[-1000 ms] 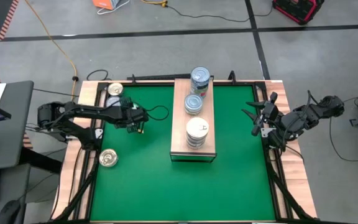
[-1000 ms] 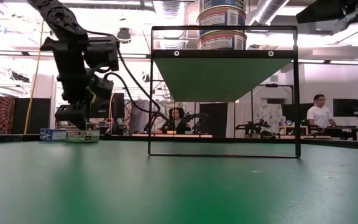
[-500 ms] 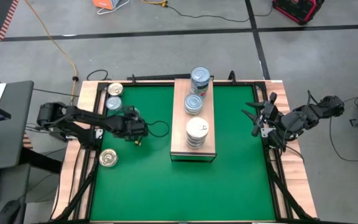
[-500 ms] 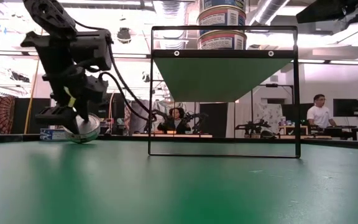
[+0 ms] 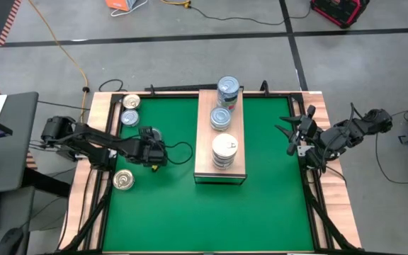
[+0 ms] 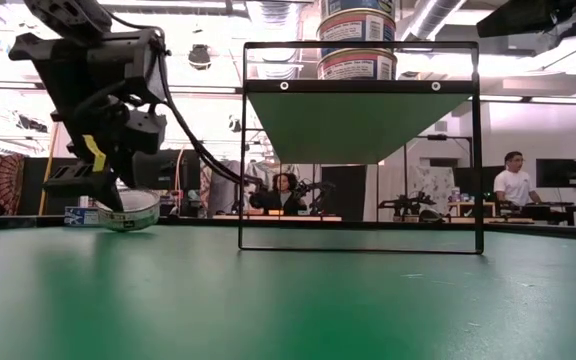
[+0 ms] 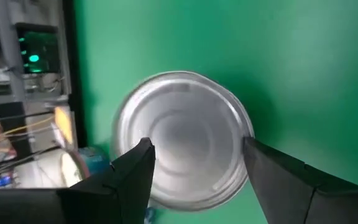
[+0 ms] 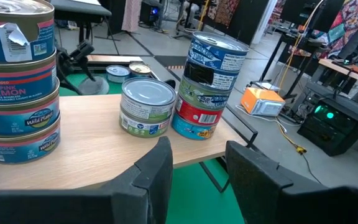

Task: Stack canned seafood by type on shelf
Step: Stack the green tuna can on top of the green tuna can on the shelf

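My left gripper (image 5: pixel 155 156) hangs over the mat's left half, part open around a small flat tin (image 7: pixel 182 140) that shows a ringed silver face. The shelf (image 5: pixel 204 145), a light-wood block, stands at the mat's middle and carries three groups of tins: a tall stack (image 5: pixel 227 92) at its far end, a blue-topped tin (image 5: pixel 220 118) in the middle and a white-topped stack (image 5: pixel 224 151) toward its near end. My right gripper (image 5: pixel 294 132) waits open at the table's right edge, raised, holding nothing. My left gripper touches the tin at its round side wall (image 7: pixel 244 134), one finger (image 7: pixel 132 165) on each side of the silver face. The fingers slant down at it from the table's left side. The tin (image 6: pixel 128 210) sits tilted between the fingers, its lower edge still on the mat.
Two loose tins (image 5: pixel 131 101) (image 5: pixel 128 117) lie at the far left corner. A gold-topped tin (image 5: pixel 124 179) sits on the mat by its left edge. The mat (image 5: pixel 204 212) in front of the shelf is bare green. People and benches show beyond the table in the low view.
My left gripper has swung toward the table's near edge with the tin against its fingers, not held, and its wrist has rolled a little. The tin has travelled with it, tilted. The two tins at the far left corner have come out from under the arm.
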Action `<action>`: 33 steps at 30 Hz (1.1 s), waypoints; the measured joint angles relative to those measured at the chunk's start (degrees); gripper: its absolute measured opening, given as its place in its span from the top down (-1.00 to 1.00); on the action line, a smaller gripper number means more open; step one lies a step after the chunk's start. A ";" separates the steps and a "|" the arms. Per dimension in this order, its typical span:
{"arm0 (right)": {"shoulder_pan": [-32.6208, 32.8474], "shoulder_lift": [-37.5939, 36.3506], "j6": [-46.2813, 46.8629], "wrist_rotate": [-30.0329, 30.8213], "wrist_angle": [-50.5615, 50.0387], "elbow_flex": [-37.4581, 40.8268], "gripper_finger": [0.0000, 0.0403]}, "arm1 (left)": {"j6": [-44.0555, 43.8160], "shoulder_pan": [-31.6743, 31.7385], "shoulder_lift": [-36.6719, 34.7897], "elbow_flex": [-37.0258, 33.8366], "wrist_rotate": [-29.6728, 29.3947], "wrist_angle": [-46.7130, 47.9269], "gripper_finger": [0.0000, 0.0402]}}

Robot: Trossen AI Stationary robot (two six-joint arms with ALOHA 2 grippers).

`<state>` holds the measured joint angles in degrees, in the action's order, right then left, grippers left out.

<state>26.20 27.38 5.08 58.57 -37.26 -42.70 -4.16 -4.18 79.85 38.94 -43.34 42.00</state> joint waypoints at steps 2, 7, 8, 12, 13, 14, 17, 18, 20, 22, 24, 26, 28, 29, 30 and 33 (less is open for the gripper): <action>0.02 0.00 0.00 0.00 0.00 0.00 0.11 | -0.34 -0.51 0.44 0.08 2.21 -0.22 -0.18; 0.02 0.00 -0.02 0.00 0.04 0.00 0.11 | -1.32 -1.82 4.39 2.75 4.41 -0.07 -0.06; 0.00 0.00 -0.02 0.00 0.04 0.00 0.11 | -0.63 -2.18 5.56 3.64 4.42 -0.04 -0.03; 0.02 0.00 0.01 -0.02 0.07 0.00 0.11 | 1.20 -3.44 10.77 7.81 4.46 1.77 0.04; 0.00 0.00 0.09 -0.02 0.05 0.00 0.11 | 1.16 -3.77 12.05 8.86 4.46 2.67 0.05; 0.01 0.00 0.26 -0.02 0.04 0.00 0.11 | 0.88 -4.13 13.25 9.90 4.51 3.41 0.06; 0.02 0.00 0.28 -0.02 0.03 0.00 0.11 | -0.36 -5.41 16.81 12.57 7.57 4.97 0.06; 0.00 0.00 0.28 -0.02 0.02 0.00 0.11 | -0.73 -5.99 17.84 13.31 7.46 6.32 0.06; 0.01 0.00 0.28 -0.04 0.00 0.00 0.11 | -1.81 -6.80 19.53 15.09 7.29 8.46 0.06; 0.02 0.00 0.28 -0.04 -0.10 0.00 0.11 | -3.35 -7.54 21.12 16.62 7.07 10.36 0.06; 0.01 0.00 0.28 -0.04 -0.16 0.00 0.11 | -5.12 -8.12 22.67 18.52 7.86 12.51 0.06; 0.02 0.00 0.05 -0.04 -0.15 0.00 0.11 | -6.33 -8.43 23.20 21.10 8.19 15.36 0.07; 0.00 0.00 0.03 -0.05 -0.09 0.00 0.11 | -6.45 -8.40 23.22 24.10 9.09 18.49 0.07; 0.01 0.00 0.03 -0.06 -0.09 0.00 0.11 | -6.36 -8.29 23.26 25.73 9.90 20.42 0.07; 0.01 0.00 0.02 -0.07 -0.06 0.00 0.11 | -6.57 -7.91 23.26 27.37 10.24 22.28 0.07; 0.02 0.00 0.02 -0.07 -0.02 0.00 0.11 | -9.35 -5.69 22.58 30.21 12.06 28.74 0.07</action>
<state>26.22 27.38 5.10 58.50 -37.28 -42.70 -13.52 -9.87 102.43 69.15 -31.28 70.75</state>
